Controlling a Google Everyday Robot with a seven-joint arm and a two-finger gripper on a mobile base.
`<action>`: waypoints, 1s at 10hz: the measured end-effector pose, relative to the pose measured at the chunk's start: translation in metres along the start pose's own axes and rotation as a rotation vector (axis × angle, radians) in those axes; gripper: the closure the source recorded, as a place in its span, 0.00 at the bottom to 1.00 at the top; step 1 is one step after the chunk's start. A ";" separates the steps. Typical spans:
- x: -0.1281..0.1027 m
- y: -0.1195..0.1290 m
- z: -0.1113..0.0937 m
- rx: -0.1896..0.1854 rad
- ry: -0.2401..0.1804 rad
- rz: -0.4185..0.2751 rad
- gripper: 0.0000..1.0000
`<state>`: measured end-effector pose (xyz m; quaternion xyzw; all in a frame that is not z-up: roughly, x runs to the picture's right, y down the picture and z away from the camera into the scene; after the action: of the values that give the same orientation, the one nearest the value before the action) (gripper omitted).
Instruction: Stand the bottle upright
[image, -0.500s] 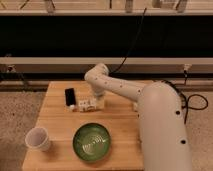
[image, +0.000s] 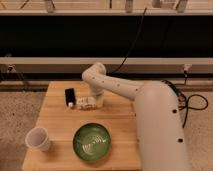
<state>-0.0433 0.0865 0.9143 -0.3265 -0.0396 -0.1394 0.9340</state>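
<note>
In the camera view, the robot's white arm (image: 117, 85) reaches over from the right and bends down to the far middle of the wooden table (image: 55, 120). The gripper (image: 95, 101) sits low at the tabletop, probably so it can work on the bottle (image: 83, 104). The bottle appears to lie on its side, touching or just left of the gripper. I cannot tell whether the gripper is apart, together or clamped on it. A dark block (image: 70, 95) stands just left of the bottle. A white cup (image: 38, 138) and a green bowl (image: 92, 142) sit near the front edge, well apart from the work.
</note>
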 end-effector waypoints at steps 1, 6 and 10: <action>-0.004 0.004 -0.010 -0.010 -0.001 -0.002 0.20; -0.047 0.022 -0.084 -0.067 -0.007 -0.014 0.20; -0.065 0.010 -0.066 -0.066 -0.009 -0.023 0.20</action>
<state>-0.1033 0.0687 0.8460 -0.3574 -0.0429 -0.1498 0.9209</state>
